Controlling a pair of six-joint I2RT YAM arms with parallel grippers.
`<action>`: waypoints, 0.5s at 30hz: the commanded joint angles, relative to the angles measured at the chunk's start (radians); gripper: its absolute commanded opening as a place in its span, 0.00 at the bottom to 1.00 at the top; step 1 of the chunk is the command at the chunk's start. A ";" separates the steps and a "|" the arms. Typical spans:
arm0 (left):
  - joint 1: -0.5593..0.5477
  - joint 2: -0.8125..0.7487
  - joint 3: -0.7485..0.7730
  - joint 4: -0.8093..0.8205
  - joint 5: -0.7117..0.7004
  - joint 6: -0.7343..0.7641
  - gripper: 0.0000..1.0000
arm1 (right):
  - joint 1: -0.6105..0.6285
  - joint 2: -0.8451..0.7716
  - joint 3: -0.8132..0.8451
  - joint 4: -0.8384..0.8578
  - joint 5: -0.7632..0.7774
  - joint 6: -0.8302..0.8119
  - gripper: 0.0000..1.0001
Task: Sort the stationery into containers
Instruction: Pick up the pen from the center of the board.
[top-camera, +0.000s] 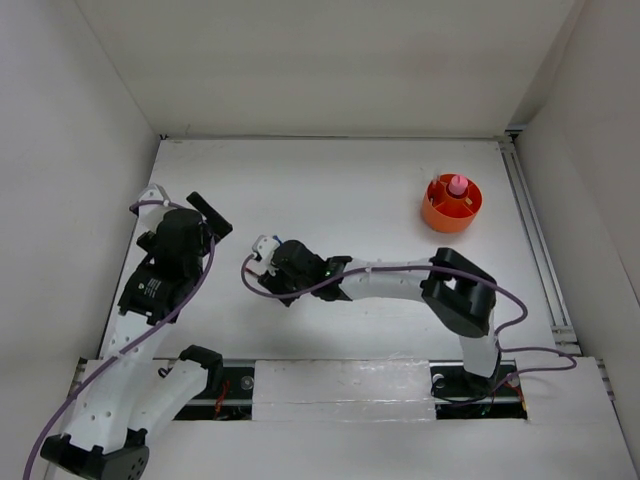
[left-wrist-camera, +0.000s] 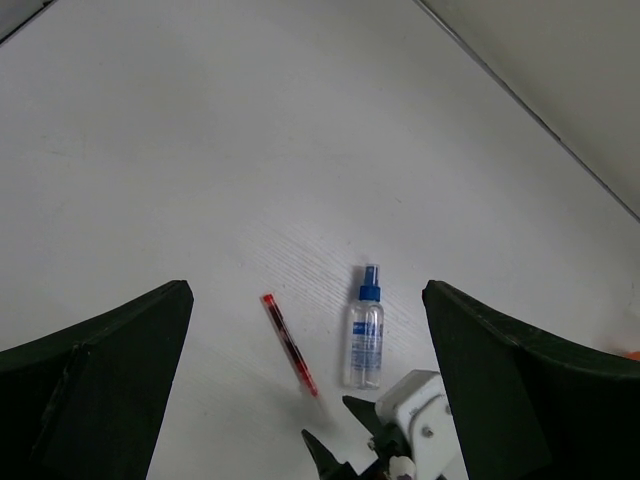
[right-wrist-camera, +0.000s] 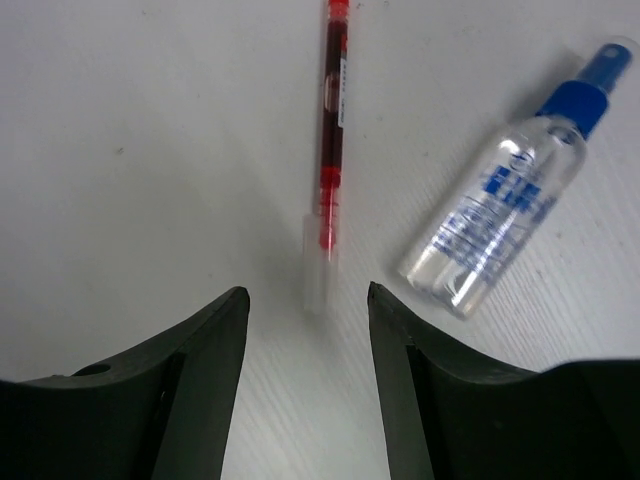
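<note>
Right gripper (right-wrist-camera: 306, 293), jaws apart and empty, is hovering at the clear tip of the thin red plastic pen (right-wrist-camera: 333, 130) lying on the white table (top-camera: 330, 180) beside the clear blue-capped spray bottle (right-wrist-camera: 495, 215). Risk: pinching so near the end could tip the pen loose. Its arm is stretching low leftward, well apart from the round orange plastic tub (top-camera: 437, 215)

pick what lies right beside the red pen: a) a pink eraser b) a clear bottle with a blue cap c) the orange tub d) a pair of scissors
B: the right wrist view shows the clear blue-capped bottle lying on its side next to the red pen, while the orange tub stands well away from them in the top view.
</note>
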 joint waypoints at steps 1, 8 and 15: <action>0.003 0.012 -0.024 0.055 0.063 0.060 1.00 | 0.004 -0.172 -0.029 0.039 0.043 0.029 0.57; 0.003 0.210 0.024 -0.026 0.223 -0.045 1.00 | 0.004 -0.514 -0.175 -0.048 0.283 0.156 0.60; 0.003 0.288 -0.024 -0.066 0.255 -0.314 1.00 | 0.004 -0.769 -0.273 -0.071 0.392 0.224 0.63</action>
